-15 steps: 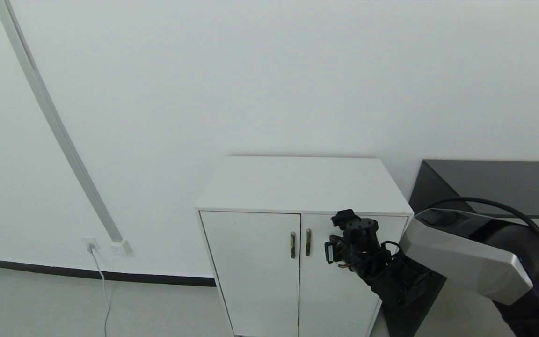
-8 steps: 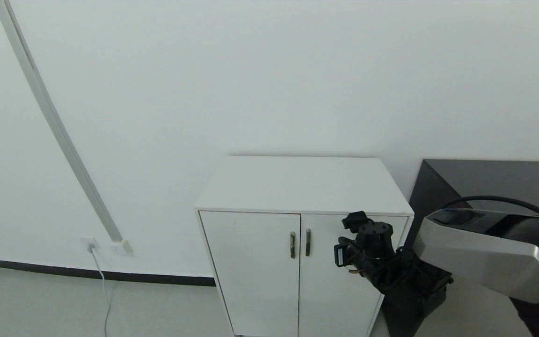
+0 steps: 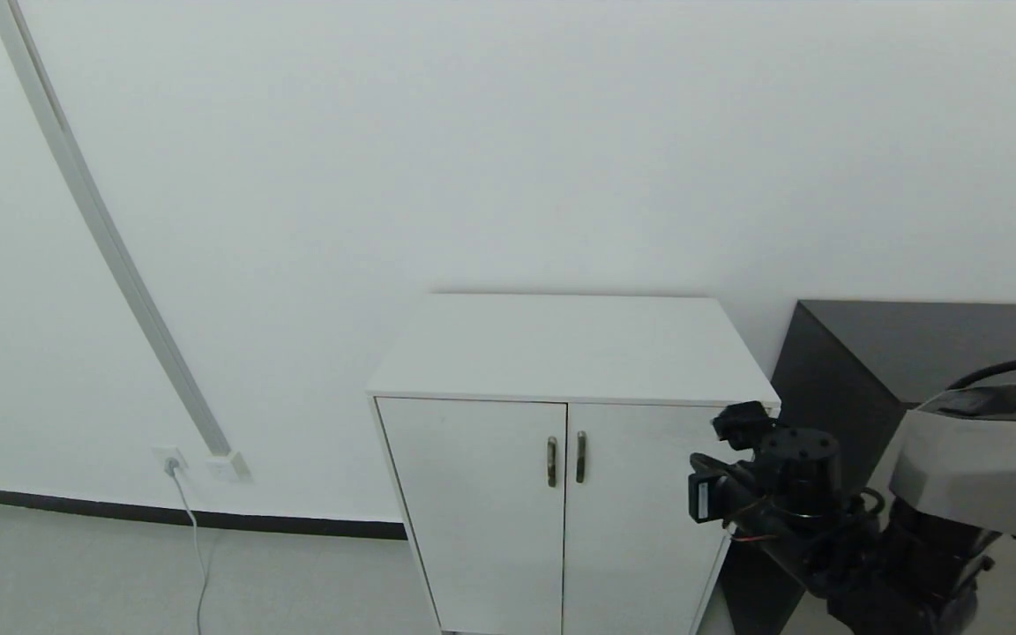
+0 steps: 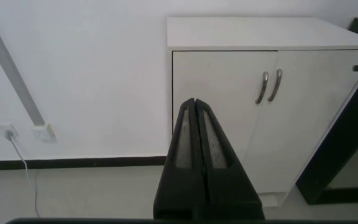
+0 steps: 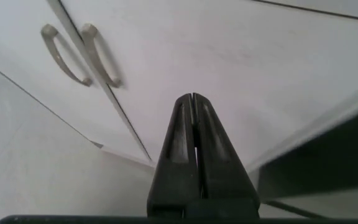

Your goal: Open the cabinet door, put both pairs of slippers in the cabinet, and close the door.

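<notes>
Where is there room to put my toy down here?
The white cabinet's top is bare, between the wall and the black unit. The floor left of it is free up to the cable. It is crowded at the cabinet's right front corner, where the right tool hangs.

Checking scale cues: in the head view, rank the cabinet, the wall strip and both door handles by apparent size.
Cabinet, largest; wall strip; then the left handle and right handle, which look alike.
</notes>
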Tool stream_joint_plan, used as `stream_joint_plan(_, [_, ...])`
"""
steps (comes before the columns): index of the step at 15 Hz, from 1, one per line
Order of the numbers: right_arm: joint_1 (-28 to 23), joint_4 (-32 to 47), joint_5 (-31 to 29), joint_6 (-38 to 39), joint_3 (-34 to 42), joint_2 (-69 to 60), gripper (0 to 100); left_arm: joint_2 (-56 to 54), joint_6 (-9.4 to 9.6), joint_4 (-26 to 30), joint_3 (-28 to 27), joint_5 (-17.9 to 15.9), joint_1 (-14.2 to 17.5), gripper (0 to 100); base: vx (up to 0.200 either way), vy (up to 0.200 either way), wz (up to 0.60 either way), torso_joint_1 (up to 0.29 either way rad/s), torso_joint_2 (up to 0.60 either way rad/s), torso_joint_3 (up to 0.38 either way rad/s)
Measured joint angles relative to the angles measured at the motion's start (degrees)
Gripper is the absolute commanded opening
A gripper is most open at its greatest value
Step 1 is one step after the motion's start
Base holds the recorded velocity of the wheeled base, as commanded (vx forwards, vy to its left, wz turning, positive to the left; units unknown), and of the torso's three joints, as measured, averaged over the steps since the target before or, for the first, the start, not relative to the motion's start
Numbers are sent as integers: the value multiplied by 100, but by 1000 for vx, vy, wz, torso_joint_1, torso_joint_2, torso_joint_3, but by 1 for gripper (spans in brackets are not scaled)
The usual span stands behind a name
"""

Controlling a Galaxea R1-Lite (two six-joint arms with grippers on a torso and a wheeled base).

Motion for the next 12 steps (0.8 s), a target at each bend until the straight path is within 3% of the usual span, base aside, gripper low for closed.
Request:
stream_joint_plan(5, [-827,-308,-24,-5,1474,-1069,0,0,0,0,0,1,1,0,0,0,0,0,0,0])
stream_joint_plan(12, [-2098,-315,-17,-16,2750,-2334,0,0,0,0,0,-2,1,0,0,0,0,0,0,0])
